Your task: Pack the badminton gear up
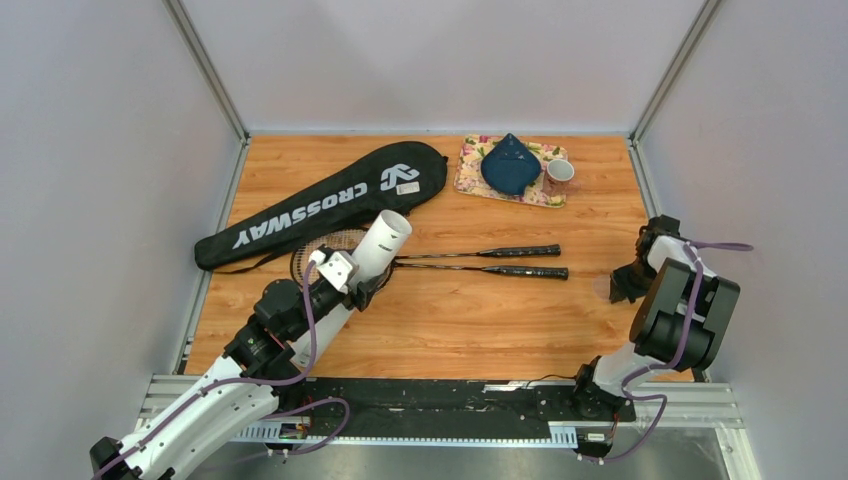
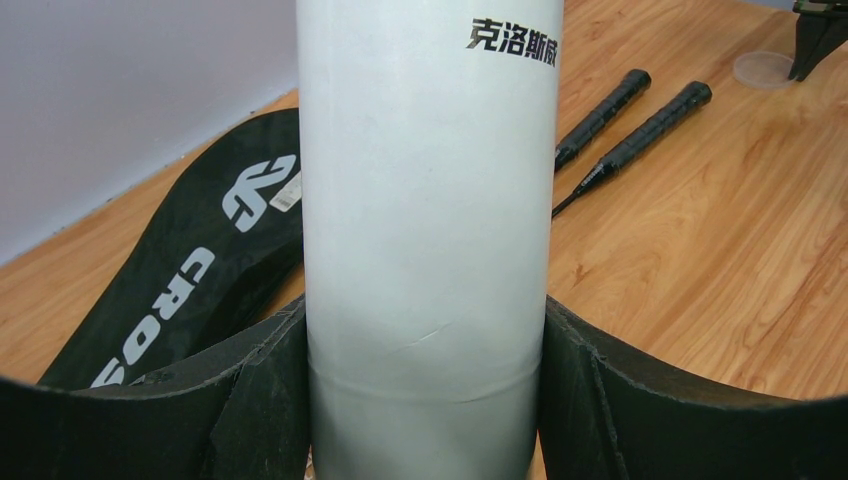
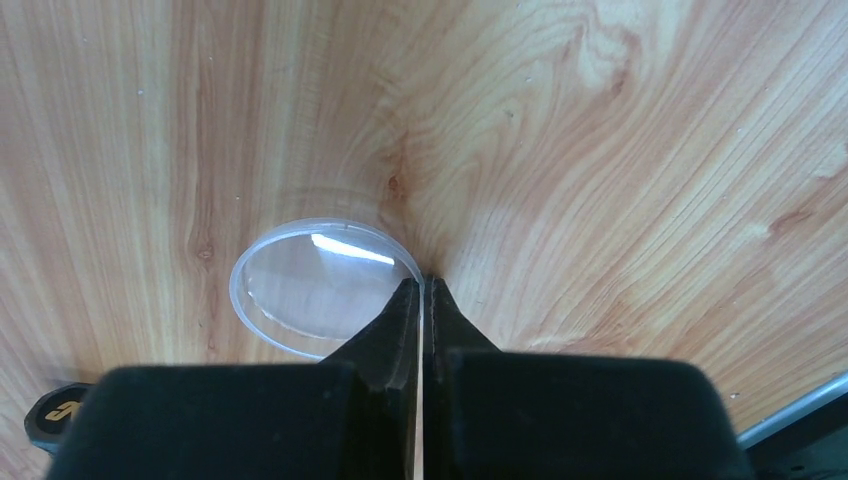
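Left wrist view: I am holding the white tube (image 2: pixel 430 200) in the left gripper (image 1: pixel 362 280), with the cover (image 1: pixel 320 205) lying beyond-left and the rackets (image 1: pixel 525 272) beyond-right. The right gripper (image 3: pixel 423 285) is sitting closed on the counter (image 3: pixel 600 150), tips touching a clear lid (image 3: pixel 310 290).

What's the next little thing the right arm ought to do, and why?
Probably lift straight up a little. The right gripper has its jaws shut at the rim of the clear lid, apparently pinching it. The lid lies flat on the table, while the left gripper holds the uncapped white tube.
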Robot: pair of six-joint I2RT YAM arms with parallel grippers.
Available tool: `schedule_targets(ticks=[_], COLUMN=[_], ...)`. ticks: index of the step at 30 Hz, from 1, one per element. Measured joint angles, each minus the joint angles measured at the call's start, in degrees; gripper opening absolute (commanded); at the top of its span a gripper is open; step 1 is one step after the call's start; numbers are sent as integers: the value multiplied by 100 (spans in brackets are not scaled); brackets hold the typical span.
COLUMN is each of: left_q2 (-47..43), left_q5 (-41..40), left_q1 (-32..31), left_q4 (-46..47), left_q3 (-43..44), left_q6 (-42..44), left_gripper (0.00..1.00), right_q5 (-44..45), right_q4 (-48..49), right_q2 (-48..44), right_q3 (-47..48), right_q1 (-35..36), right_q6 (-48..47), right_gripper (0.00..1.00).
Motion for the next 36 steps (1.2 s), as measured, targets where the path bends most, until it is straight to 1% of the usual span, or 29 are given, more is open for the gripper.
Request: schedule_targets(ticks=[3,6,8,10,11,12,16,19,22,26,27,28,30,36], left_q2=[2,28,74,149,203,247,411,566,667,662,660,654,610,496], left_q5=[17,72,166,306,437,546,1163,1709,2124,2514,2608,2684,2800,2953], left_q1=[0,0,0,2,2,0,2,2,2,2,0,2,0,0], left_q4=[0,9,26,63,90,111,289,409,455,455,452,450,450,452], left_q3=[0,0,0,0,2,0,4,37,61,68,68,68,68,35], left_q6=[0,-11,-24,-35,-37,-37,-61,-76,-79,-76,-76,-74,-74,-76], left_gripper=[18,18,17,17,17,17,16,16,16,16,16,16,16,16], right_q5=[-11,107,245,260,149,-20,-723,-1532,-2509,-3141,-3320,-3532,-3821,-4509], right_q4=[31,22,17,-28,-35,-31,-24,109,173,85,90,90,98,-79], right_q2=[-15,-44,-142,-435,-726,-911,-1873,-2236,-2328,-2186,-2175,-2190,-2238,-2275], right_q3=[-9,33,52,98,151,247,835,1386,1886,2675,2824,2949,3056,3010], right_q1=[11,166,452,868,1137,1248,2068,2804,3670,4900,5112,5270,5362,5694], right_q6=[-31,-186,-302,-450,-555,-706,-1237,-1661,-2013,-2308,-2341,-2350,-2361,-2376], right_gripper=[0,0,0,0,0,0,0,0,0,0,0,0,0,0])
